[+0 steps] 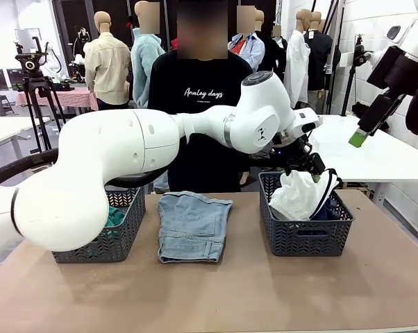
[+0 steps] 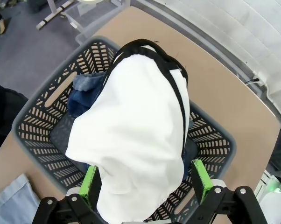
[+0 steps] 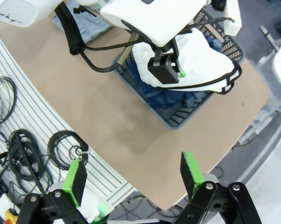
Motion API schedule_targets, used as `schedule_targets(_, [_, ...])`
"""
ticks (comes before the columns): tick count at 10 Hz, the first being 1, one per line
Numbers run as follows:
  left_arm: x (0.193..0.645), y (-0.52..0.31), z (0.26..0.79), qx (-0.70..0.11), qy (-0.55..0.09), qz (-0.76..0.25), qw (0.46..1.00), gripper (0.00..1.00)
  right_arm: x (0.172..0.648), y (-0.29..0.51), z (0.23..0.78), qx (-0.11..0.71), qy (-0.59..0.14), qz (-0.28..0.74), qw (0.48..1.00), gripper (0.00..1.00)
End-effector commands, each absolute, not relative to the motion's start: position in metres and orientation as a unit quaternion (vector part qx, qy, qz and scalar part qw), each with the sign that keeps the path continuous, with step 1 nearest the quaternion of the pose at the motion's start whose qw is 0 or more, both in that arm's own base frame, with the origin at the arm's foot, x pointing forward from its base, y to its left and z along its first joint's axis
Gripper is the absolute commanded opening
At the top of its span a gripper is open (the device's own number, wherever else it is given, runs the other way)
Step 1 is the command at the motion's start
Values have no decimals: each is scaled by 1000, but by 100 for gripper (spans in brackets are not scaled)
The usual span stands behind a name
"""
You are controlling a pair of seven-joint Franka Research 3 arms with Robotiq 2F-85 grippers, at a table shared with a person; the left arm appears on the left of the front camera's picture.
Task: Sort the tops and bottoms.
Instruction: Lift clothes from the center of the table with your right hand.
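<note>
Directly ahead of the left gripper (image 2: 144, 169), the white shorts (image 2: 131, 126) lie heaped in a grey basket (image 2: 35, 133). In the left wrist view their bulk runs up between the two green pads (image 2: 90, 183). The jaws are spread wide and are not clamped on the cloth. The pad at 7 o'clock sits against the fabric, and the one at 5 o'clock stands just clear of it.

In that view the long axis of the shorts runs from 6 o'clock up to about 12 o'clock. The black trim loops over the 12 o'clock end and comes down the 3 o'clock side. They rest on top of the dark blue jeans (image 2: 82, 95), which show at 10 o'clock inside the same basket.

From the front, that basket sits at 3 o'clock on the table (image 1: 264, 291). The light blue denim shorts (image 1: 194, 225) lie flat at the centre of the table, their long axis running 12 to 6. At 9 o'clock a second grey basket (image 1: 98, 246) holds the teal-green garment (image 1: 114, 216), which is partly hidden behind the arm.

The right gripper (image 3: 133, 171) hangs high off the table's 3 o'clock side, well apart from the clothes. Its jaws are spread with nothing between them.
</note>
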State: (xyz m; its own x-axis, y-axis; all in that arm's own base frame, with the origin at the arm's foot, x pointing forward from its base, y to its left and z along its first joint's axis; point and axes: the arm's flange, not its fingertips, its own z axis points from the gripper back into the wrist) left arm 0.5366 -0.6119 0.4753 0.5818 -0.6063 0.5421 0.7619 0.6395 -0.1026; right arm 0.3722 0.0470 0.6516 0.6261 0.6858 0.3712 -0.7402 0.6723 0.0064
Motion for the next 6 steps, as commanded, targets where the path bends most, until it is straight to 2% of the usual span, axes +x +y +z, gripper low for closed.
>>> schedule_targets(1, [537, -583, 489, -147, -220, -403, 876, 100, 373, 48, 652, 82, -172, 392, 900, 100])
schedule_targets(5, [516, -530, 549, -127, -235, -380, 886, 100, 373, 48, 652, 82, -172, 392, 900, 100])
schedule_targets(6, [503, -515, 566, -141, -210, -396, 883, 100, 373, 48, 652, 82, -172, 392, 900, 100])
